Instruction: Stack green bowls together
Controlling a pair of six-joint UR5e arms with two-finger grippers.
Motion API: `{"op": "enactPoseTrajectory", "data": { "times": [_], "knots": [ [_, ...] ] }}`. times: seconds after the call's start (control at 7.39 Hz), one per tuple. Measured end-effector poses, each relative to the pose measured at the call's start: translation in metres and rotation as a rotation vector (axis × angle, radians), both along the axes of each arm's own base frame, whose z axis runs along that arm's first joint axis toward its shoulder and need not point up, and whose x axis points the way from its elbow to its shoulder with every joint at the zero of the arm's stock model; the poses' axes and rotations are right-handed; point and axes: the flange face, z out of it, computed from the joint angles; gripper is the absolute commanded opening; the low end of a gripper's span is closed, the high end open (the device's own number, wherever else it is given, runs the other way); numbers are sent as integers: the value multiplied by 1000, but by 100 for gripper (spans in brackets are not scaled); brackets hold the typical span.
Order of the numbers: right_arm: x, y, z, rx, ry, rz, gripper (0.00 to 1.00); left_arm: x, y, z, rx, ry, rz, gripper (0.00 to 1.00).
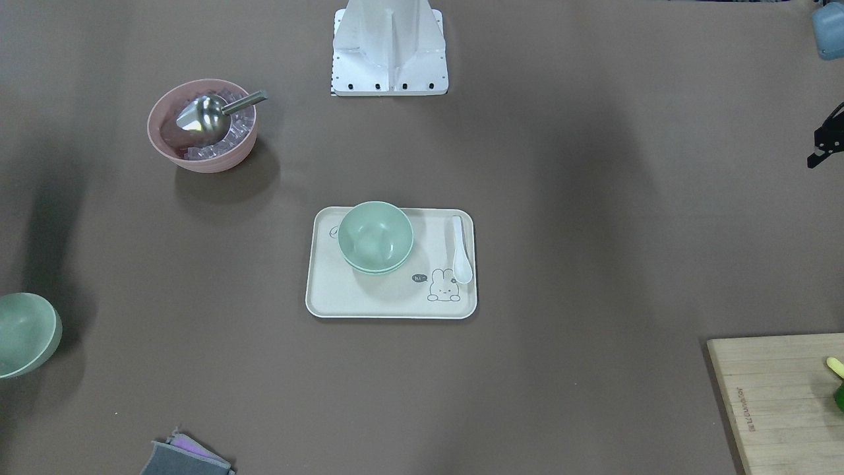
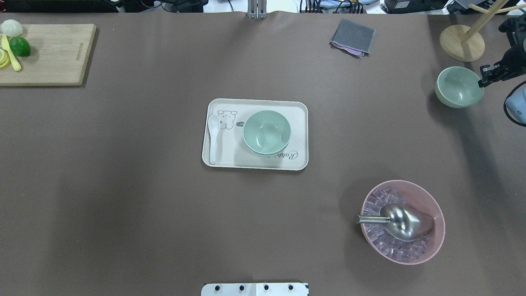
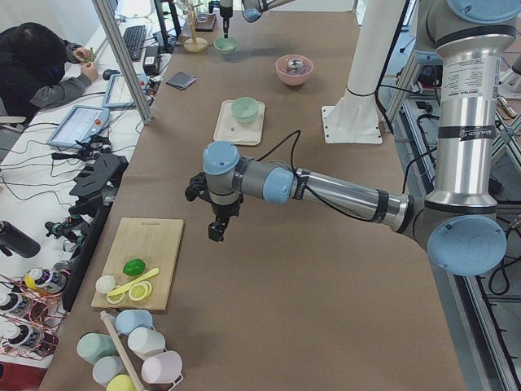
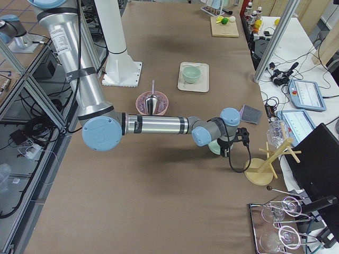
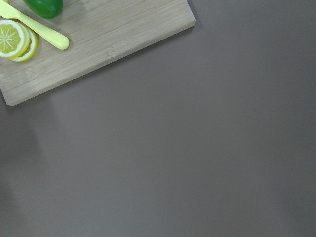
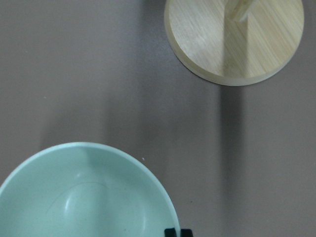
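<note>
Two pale green bowls (image 2: pixel 266 132) sit nested in each other on a cream tray (image 2: pixel 296 162) at the table's middle; they also show in the front view (image 1: pixel 375 237). A third green bowl (image 2: pixel 458 87) is at the far right, and also shows in the right wrist view (image 6: pixel 84 197). My right gripper (image 2: pixel 481 82) is shut on that bowl's rim; its fingertips (image 6: pixel 172 232) show at the rim. My left gripper (image 1: pixel 816 158) hangs over bare table near the cutting board; I cannot tell whether it is open or shut.
A pink bowl (image 2: pixel 435 242) with ice cubes and a metal scoop stands front right. A white spoon (image 2: pixel 213 137) lies on the tray. A wooden stand's base (image 2: pixel 462 43) is just beyond the third bowl. A grey cloth (image 2: pixel 352 38) lies at the back. The cutting board (image 2: pixel 53 53) is back left.
</note>
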Motion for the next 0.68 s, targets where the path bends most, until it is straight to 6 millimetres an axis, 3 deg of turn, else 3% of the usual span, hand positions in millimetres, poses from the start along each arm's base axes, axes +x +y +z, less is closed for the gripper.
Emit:
{"op": "enactPoseTrajectory", "data": {
  "times": [0.27,0.68],
  "knots": [
    [-3,-1,-64,-41,-34,46,0,-17,7,11,-19,-5,-26,98],
    [-29,17,-165,-110,-72,103,0,-73,22,52,-38,-25,-44,98]
  ]
}}
